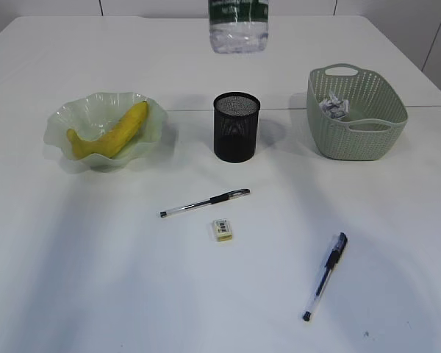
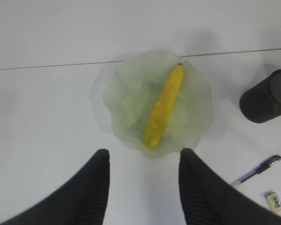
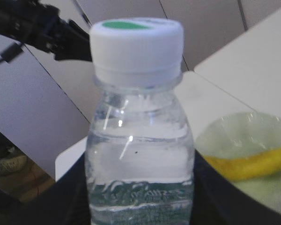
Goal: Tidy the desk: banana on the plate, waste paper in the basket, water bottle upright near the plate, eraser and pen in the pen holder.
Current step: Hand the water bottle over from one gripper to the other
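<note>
- The black mesh pen holder [image 1: 236,129] stands upright mid-desk [image 1: 95,279], with nothing around its rim.
- One pen [image 1: 206,203] lies flat just on the near side of the holder. The eraser [image 1: 223,229] lies close beside that pen, towards the near edge, not touching it.
- A second pen [image 1: 325,276] lies on a slant towards the near right corner, well apart from the rest.
- The green basket [image 1: 397,103] sits by the right edge with the crumpled waste paper [image 1: 334,107] inside it.
- The wavy plate [image 1: 59,121] sits towards the left edge, with the banana [image 1: 114,132] lying across it.
- The water bottle [image 1: 239,29] appears upright over the far middle of the desk, cut off by the top of the exterior view. It looks raised rather than standing.
- The left jaws are spread and hold nothing. They point down from above the near rim of the plate [image 2: 201,93] and the banana [image 2: 164,105].
- The right jaws press against both sides of the bottle [image 3: 139,154] at its label, cap uppermost, grasping it.
</note>
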